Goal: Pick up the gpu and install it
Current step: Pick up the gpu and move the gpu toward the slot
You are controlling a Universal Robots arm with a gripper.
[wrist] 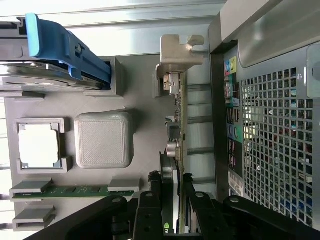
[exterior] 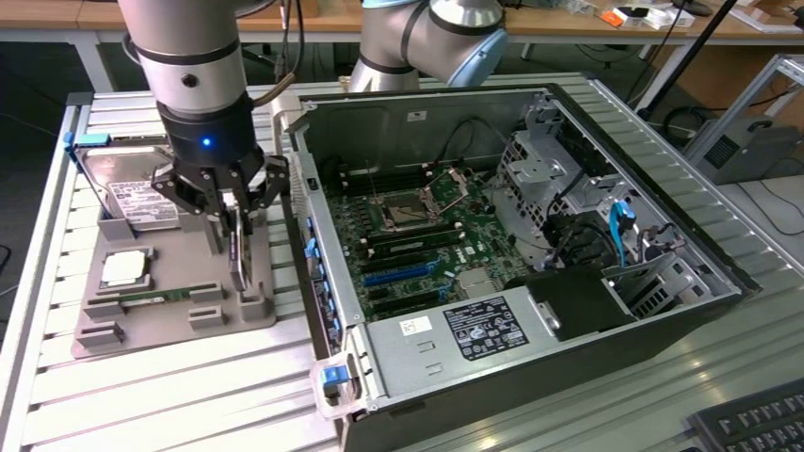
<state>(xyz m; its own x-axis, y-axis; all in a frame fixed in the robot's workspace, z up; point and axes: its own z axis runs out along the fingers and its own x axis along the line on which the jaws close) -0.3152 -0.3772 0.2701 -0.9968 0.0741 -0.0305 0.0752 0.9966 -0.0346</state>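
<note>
Gpu (exterior: 239, 256): on edge, clamped in hand (exterior: 236, 221), over grey tray (exterior: 176, 328), just beside open computer case (exterior: 377, 363), on exterior view's left. Exterior view: motherboard (exterior: 427, 247). Wrist view: gpu's silver bracket (wrist: 179, 52), case's perforated panel (wrist: 275, 140)

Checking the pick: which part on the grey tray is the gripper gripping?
The gpu, the card with the silver bracket, held by the gripper; hard drive, processor and memory stick sit untouched.

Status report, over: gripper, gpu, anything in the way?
Gripper shut on gpu. Card upright on edge at gray tray. Computer case wall close beside.
</note>
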